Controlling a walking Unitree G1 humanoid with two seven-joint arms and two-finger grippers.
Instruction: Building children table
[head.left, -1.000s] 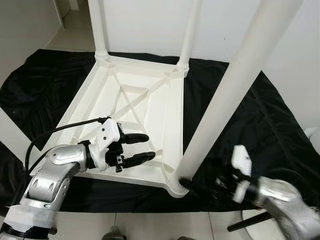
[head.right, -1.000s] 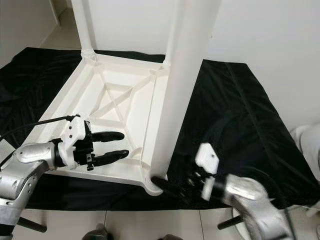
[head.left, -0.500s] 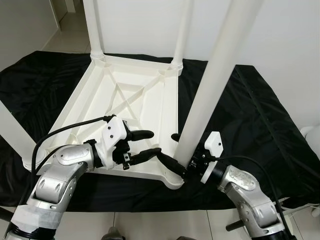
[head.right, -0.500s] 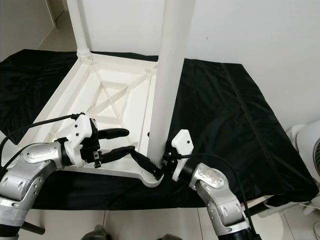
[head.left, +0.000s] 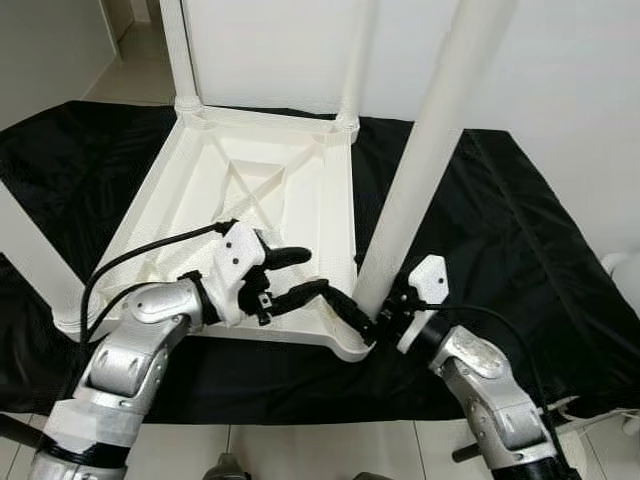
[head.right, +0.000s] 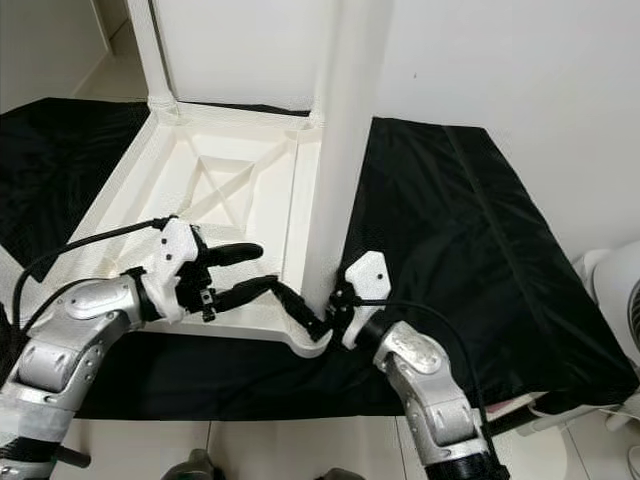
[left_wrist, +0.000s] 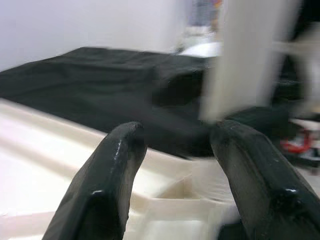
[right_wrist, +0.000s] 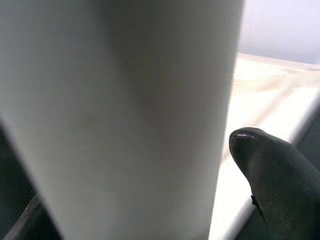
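- White children's table (head.left: 250, 210) is lying upside down on a black sheet (head.left: 500, 220) spread over a work table, legs pointing up.
- Right gripper (head.right: 325, 312) is working at the base of the near leg (head.left: 420, 170), jaws straddling it where it meets the corner socket (head.left: 350, 345); whether they are actually clamping is hard to tell.
- Left gripper (head.left: 300, 275) is hovering over the near rim, jaws spread wide and holding nothing.
- Judgement: the leg is leaning. Doing this well means bringing it square to the socket, pressing straight down, and bracing the rim with the left so the top isn't sliding on the sheet.
- No readable brand, label or writing.
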